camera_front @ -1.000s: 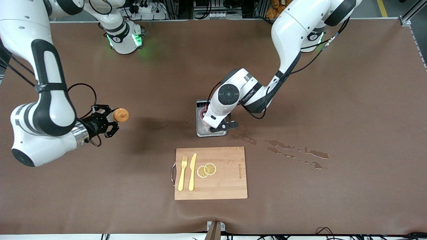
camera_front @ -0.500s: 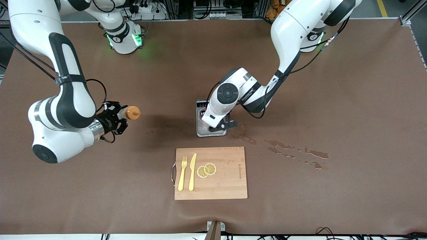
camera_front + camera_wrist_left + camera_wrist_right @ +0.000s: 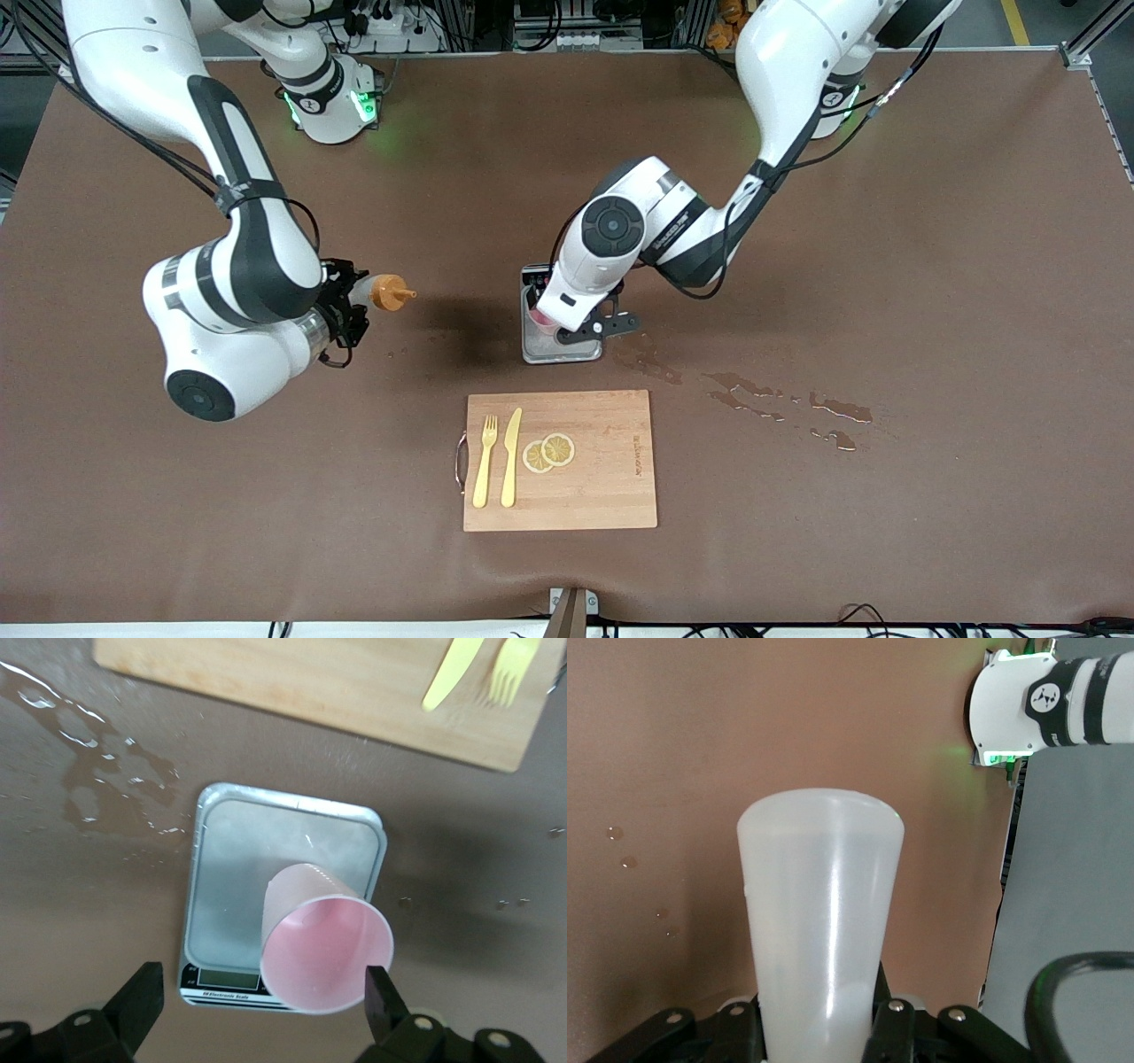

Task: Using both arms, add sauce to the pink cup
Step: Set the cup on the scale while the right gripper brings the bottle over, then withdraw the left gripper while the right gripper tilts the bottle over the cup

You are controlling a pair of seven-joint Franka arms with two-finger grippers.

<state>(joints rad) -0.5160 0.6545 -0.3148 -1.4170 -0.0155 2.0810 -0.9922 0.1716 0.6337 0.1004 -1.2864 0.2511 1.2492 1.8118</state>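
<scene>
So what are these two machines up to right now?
They are working toward squeezing sauce into a cup. The pink cup stands on a grey kitchen scale, and the left arm's tool hangs right above it with its fingers spread, not gripping it. The right arm's tool is clamped on the sauce bottle, held sideways in the air with its orange nozzle pointing toward the cup. No sauce is being poured yet.

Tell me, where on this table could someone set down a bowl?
Bare cloth lies between the cutting board and the right arm's end, under the right claw holding the sauce bottle. It is crowded around the scale, pink cup, open left claw and spill.
</scene>
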